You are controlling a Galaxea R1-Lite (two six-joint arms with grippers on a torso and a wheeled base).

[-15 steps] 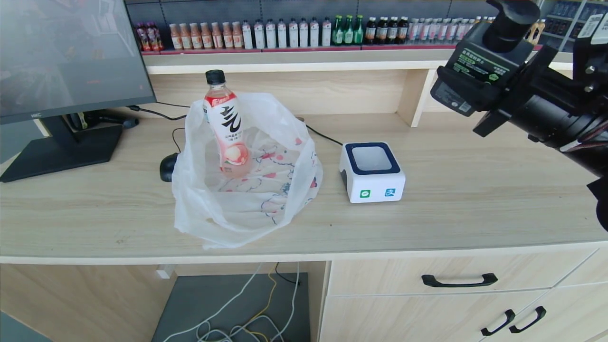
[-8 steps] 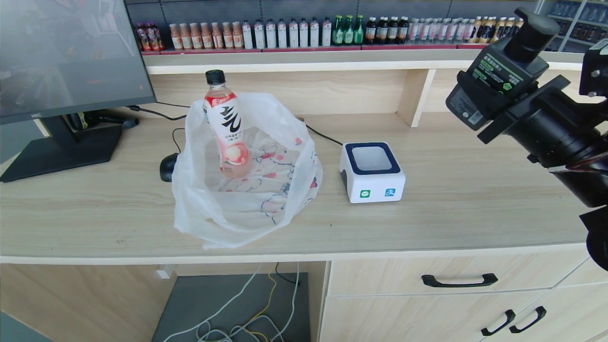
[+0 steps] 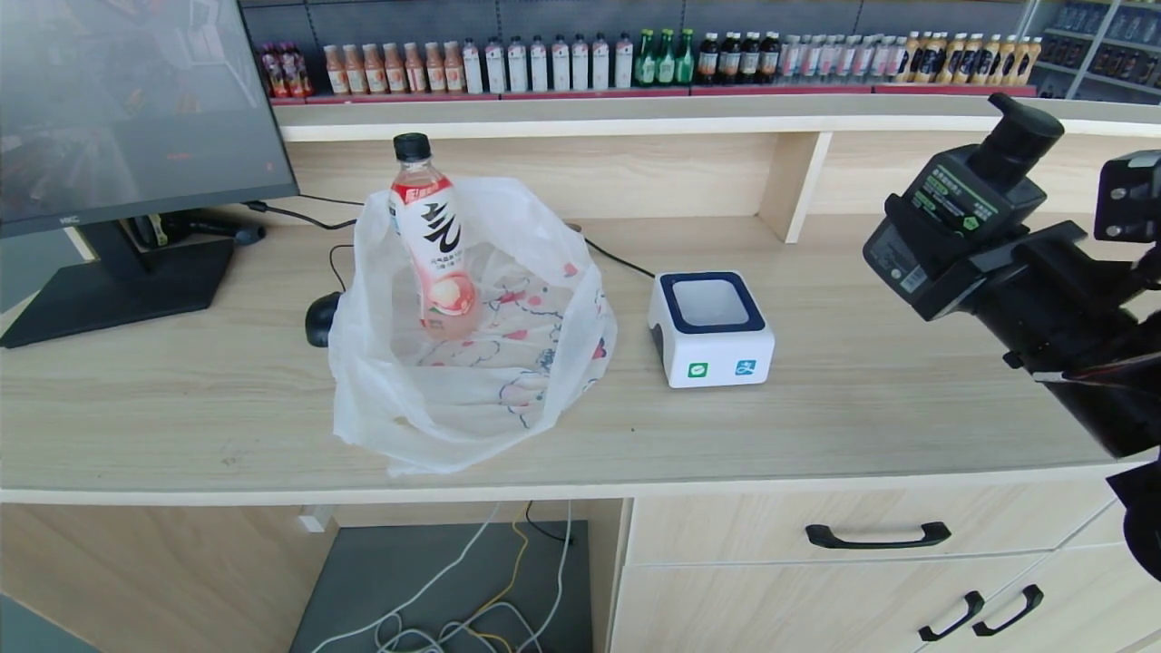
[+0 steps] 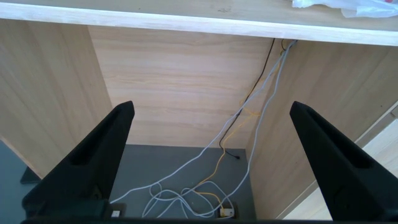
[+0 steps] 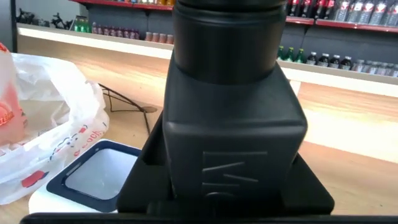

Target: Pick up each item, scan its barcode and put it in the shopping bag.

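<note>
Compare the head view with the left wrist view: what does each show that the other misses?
Head view, not left wrist: the peach drink bottle standing in the shopping bag, the scanner, the right hand shut on a black bottle. Left wrist, not head: the open left hand below the counter. Both: the bag, the white cables, the counter's edge.

Light wood counter (image 3: 907, 390), long, with a raised ledge along the back and drawers under its right part; shopping bag (image 3: 472, 408), thin white plastic with red print, sits slumped and open left of centre; white scanner (image 3: 710, 340), a box with a dark-framed window facing up, stands just right of the bag, not touching it; black mouse (image 3: 319, 319) right against the bag's left side, partly hidden by it; monitor stand (image 3: 118, 286), flat black base, at far left; black cables (image 3: 617, 258) run along the back behind bag and scanner.
</note>
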